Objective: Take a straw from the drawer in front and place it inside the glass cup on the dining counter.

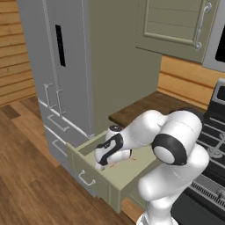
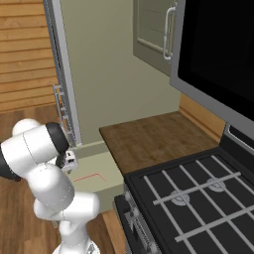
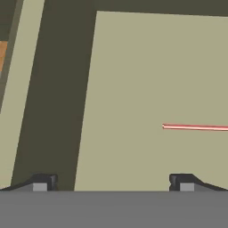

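**Sage-green drawer open, arm bent down over it**

Sage-green drawer (image 1: 112, 176) pulled out beside the grey fridge (image 1: 57, 66), silver bar handle (image 1: 86, 179) on its front. White arm (image 1: 176, 145) risen from the lower right of the left base view, elbow folded high, forearm reaching toward 9 o'clock and tipping down so the hand hangs low over the drawer's floor. Seen from the right base view, arm (image 2: 39, 163) stacked at the lower left, hand poking out at 3 o'clock of the elbow, just over the drawer's left part.

Gripper (image 3: 113, 182) spread wide: two dark fingertips (image 3: 42, 181) well apart at the bottom of the hand view, nothing between them, pointed straight down at the pale drawer floor.

Straw (image 3: 196, 127) lying flat on that floor, thin and reddish-pink, at about 2 o'clock from the midpoint of the fingertips, running off the right edge of the hand view; apart from both tips, untouched. Same straw (image 2: 90, 176) visible in the right base view as a thin red line with a bend, near the drawer's middle, at 4 o'clock of the hand. In the left base view, a short red trace (image 1: 117, 162) just under the hand.

Dark wood countertop (image 2: 154, 141) behind the drawer, black stove (image 2: 198, 203) at its right.
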Motion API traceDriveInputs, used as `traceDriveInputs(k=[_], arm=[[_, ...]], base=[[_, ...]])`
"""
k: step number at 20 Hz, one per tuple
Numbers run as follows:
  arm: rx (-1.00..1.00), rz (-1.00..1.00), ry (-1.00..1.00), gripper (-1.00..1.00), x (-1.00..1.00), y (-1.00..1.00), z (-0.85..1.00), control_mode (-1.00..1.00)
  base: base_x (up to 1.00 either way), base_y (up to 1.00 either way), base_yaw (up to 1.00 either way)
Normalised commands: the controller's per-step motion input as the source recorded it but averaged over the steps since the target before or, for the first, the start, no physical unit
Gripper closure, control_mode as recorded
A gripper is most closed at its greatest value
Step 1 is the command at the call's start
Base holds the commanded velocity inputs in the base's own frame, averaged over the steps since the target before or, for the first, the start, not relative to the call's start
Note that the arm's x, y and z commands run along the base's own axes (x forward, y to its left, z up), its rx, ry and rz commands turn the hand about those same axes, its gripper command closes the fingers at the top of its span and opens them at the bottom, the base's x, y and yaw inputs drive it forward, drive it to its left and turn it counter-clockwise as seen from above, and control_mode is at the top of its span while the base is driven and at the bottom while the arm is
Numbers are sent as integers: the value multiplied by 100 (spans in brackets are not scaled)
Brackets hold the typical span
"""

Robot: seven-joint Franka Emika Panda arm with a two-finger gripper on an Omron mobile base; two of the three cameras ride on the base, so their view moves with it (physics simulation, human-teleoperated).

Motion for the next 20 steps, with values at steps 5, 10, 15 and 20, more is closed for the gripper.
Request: traceDriveInputs(k=[5, 10, 15, 20], arm=[[1, 4, 1, -100, -33, 74, -6, -100], [1, 1, 0, -100, -16, 35, 9, -100], [0, 0, 0, -100, 32, -72, 35, -100], [0, 2, 1, -100, 52, -88, 3, -100]], base=[[0, 0, 0], [0, 0, 0], [0, 0, 0], [0, 0, 0]])
